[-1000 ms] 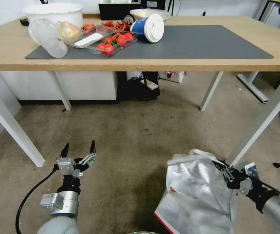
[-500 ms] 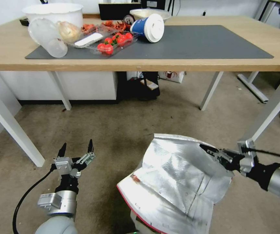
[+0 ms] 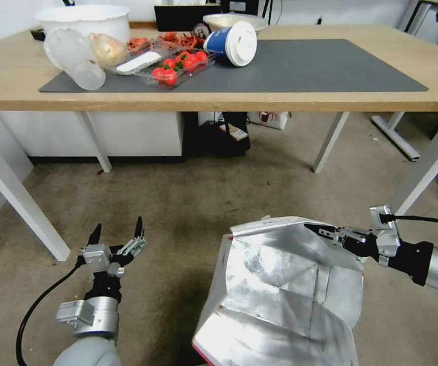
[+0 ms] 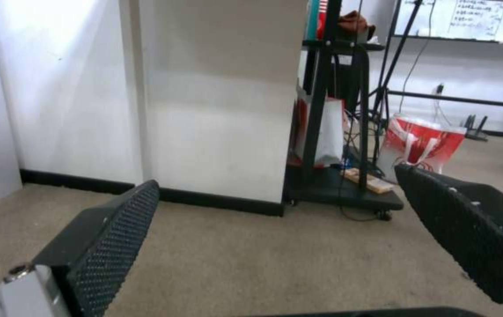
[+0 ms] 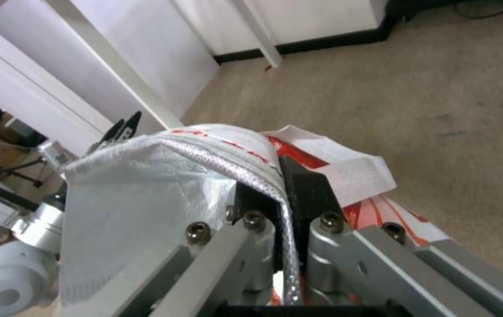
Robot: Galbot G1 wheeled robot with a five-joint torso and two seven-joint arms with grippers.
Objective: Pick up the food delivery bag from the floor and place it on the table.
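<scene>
Silver foil lining faces the head camera where the food delivery bag (image 3: 280, 290) hangs at about 5 o'clock in that view, tilted and crumpled, its red-edged lower corner near the bottom edge. The right gripper (image 3: 316, 230) reaches in from 3 o'clock and pinches the bag's upper rim; in the right wrist view the jaws are closed tight on a fold of the white woven rim (image 5: 216, 145), with the bag's red-and-white outer side (image 5: 380, 211) showing beyond the right gripper (image 5: 284, 176). Whether the bag's lowest corner touches the floor (image 3: 193, 203) cannot be told.

At 7 o'clock in the head view the left gripper (image 3: 117, 235) hovers above the brownish-grey floor, well apart from the bag, its jaws spread open and holding nothing; the left wrist view shows the two black textured fingers (image 4: 110, 246) wide apart with bare floor (image 4: 251, 259) between them.

At 12 o'clock stands the light-wood surface (image 3: 331, 99) with its dark grey mat (image 3: 320, 66). Toward 11 o'clock the mat carries a clear tray of tomatoes (image 3: 178, 66), a tipped blue paper cup with a white lid (image 3: 231, 43) and a clear plastic cup (image 3: 76, 58), and a white bowl (image 3: 84, 20) stands behind them.
</scene>
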